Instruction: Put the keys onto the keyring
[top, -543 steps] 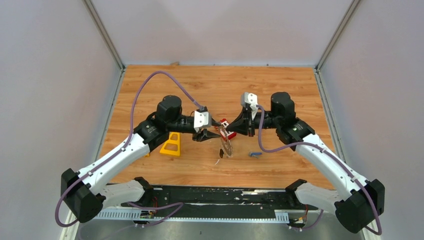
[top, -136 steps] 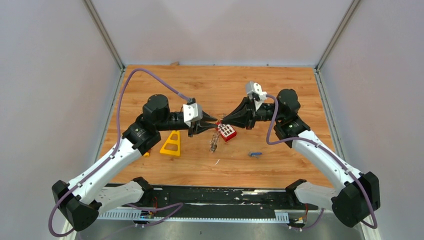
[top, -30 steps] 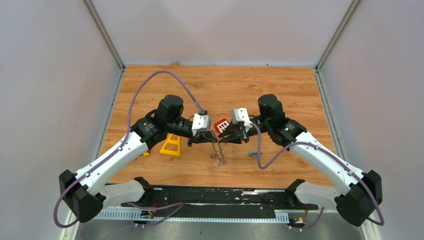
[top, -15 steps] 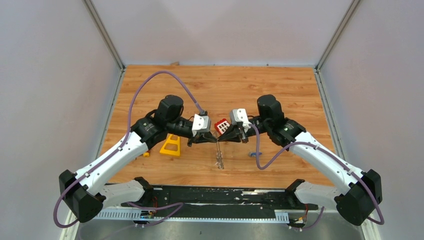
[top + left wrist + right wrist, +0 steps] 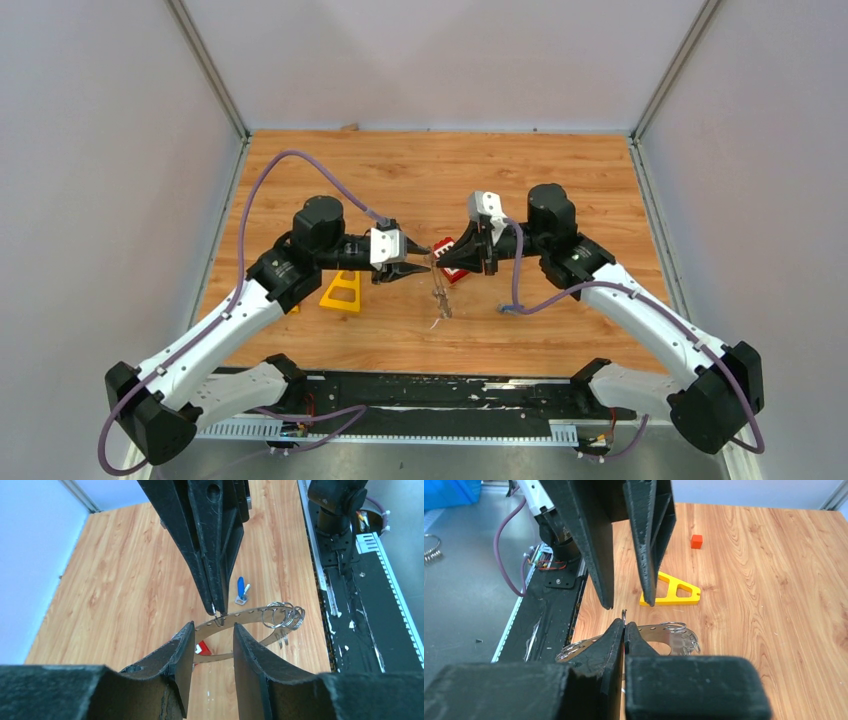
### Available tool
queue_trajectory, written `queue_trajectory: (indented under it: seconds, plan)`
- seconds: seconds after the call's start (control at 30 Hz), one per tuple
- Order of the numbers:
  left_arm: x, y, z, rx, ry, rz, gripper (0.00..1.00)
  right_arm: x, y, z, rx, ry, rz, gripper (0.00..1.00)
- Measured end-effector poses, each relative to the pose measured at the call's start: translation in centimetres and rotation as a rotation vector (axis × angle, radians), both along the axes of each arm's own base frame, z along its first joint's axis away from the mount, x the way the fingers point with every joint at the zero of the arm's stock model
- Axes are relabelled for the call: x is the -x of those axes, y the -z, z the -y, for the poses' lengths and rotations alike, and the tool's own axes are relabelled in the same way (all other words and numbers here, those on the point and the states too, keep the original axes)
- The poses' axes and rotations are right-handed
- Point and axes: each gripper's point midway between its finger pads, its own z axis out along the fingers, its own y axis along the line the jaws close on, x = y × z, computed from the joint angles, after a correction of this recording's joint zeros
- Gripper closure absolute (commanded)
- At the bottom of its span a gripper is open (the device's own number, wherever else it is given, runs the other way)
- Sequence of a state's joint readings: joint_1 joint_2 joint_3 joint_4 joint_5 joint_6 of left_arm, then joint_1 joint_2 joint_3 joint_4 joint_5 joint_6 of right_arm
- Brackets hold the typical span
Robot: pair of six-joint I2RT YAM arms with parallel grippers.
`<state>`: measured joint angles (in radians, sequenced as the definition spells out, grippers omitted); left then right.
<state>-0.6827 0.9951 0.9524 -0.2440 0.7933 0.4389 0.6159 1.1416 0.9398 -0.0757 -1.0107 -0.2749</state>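
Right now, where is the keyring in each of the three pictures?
Top: keyring hangs edge-on mid-table, between left gripper and right gripper.
Left wrist: centre, a curved band just past the open left gripper.
Right wrist: low centre, either side of the shut right gripper.
Shared landmark: the right gripper pinching its rim, in all three.

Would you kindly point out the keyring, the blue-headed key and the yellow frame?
keyring (image 5: pixel 245 614), left wrist view, perforated band.
blue-headed key (image 5: pixel 241 586), left wrist view, blue head.
yellow triangular frame (image 5: pixel 679 600), right wrist view, base bar.
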Motion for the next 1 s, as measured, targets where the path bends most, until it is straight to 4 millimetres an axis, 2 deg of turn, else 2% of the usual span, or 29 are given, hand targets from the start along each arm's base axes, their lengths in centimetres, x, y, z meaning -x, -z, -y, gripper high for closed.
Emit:
queue_trajectory:
  seconds: [0.17, 0.4, 0.8, 1.0]
  plan:
    - [-0.5, 0.7, 0.3, 0.018, -0.023, -0.026, 0.6, -0.8, -0.5, 0.2, -0.034, 0.044, -0.052, 1.0]
    - [-1.1, 0.4, 0.8, 0.073, -0.048, -0.058, 0.66, -1.2, -1.2, 0.3, -0.08, 0.072, -0.121, 1.0]
    - [-1.6, 0.2, 1.4, 0.129, -0.07, -0.123, 0.96, -1.8, -1.9, 0.1, -0.128, 0.086, -0.17, 1.0]
    - [-1.6, 0.2, 1.4, 0.134, -0.08, -0.149, 0.99, -1.9, -1.8, 0.2, -0.131, 0.086, -0.146, 1.0]
